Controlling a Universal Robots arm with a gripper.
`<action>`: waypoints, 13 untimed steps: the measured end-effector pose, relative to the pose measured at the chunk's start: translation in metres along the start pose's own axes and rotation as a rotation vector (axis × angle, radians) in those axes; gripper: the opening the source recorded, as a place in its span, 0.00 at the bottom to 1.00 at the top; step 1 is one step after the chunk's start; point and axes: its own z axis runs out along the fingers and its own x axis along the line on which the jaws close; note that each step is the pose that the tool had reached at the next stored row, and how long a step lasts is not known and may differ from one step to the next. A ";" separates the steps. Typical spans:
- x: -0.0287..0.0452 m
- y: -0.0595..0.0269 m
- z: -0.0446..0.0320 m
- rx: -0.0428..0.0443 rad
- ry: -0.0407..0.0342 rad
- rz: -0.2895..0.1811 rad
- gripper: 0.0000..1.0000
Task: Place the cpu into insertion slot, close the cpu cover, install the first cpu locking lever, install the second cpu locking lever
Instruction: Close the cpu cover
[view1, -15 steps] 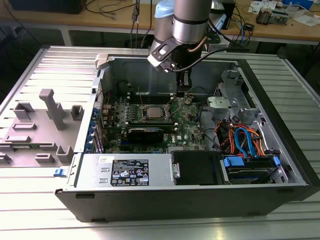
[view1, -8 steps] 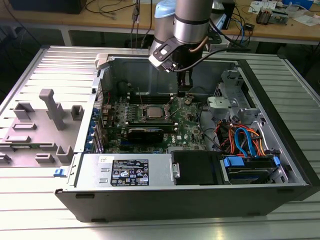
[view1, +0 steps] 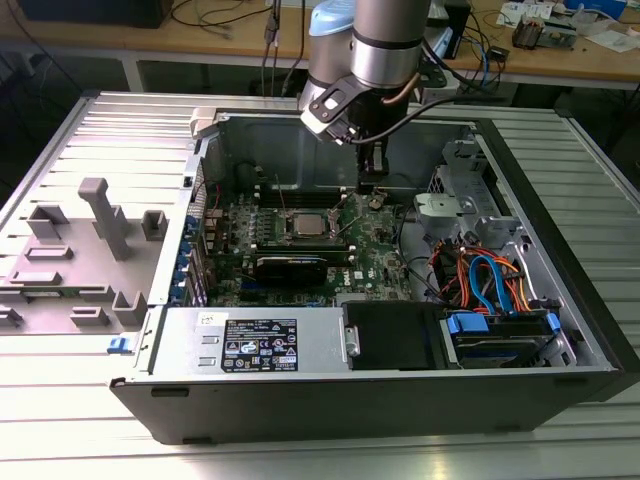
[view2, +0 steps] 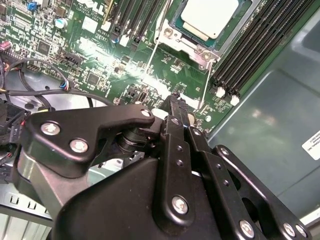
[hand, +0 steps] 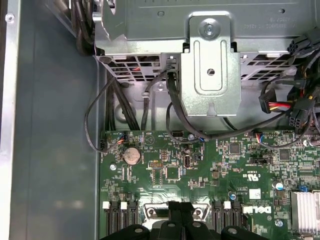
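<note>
The gripper hangs inside an open computer case, its tips close over the green board; whether the board is touched cannot be told. The fingers are drawn together to a narrow set, and nothing is seen held between them. The chip, silvery top up, is seated in the socket, a little beyond the fingertips and apart from them. In the exterior view it is found near the gripper, to the exterior view's left of it. One wire lever and a second wire lever are noted at the socket's corners. Both slant out toward the gripper, and the second ends near the fingertips. Long black memory slots are noted on both sides of the socket. A black card lies farther from the gripper than the chip does. In the first wrist view, a coin battery and a folded metal bracket are seen well ahead of the fingertips.
</note>
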 end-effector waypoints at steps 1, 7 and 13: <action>0.0000 0.0016 0.0001 0.0000 0.0000 0.000 0.11; 0.0009 0.0081 0.0008 0.0001 0.0001 0.000 0.11; 0.0020 0.0112 0.0038 0.0002 0.0000 -0.001 0.11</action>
